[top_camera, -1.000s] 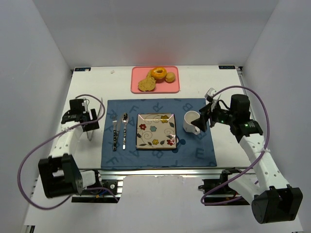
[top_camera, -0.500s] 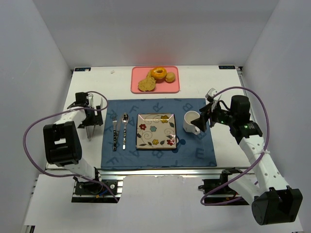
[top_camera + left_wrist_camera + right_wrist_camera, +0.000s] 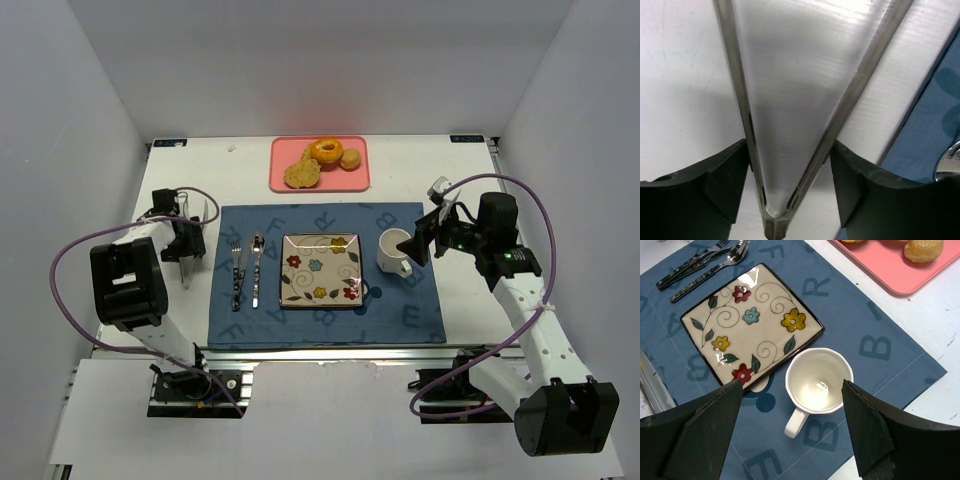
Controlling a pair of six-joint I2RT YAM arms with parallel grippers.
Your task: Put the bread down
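Bread [image 3: 301, 174] lies on tray [image 3: 357, 178], not yet placed; plate [image 3: 330, 270] bare. My left gripper [image 3: 788, 150] is closing around tongs [image 3: 736, 75]; right gripper [image 3: 791, 385] spread wide.

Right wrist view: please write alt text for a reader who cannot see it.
An empty white mug stands on a blue lettered placemat beside an empty square flowered plate, framed by the open right tool's dark fingers. A metal fork and spoon lie top left; a pink tray's corner shows top right.
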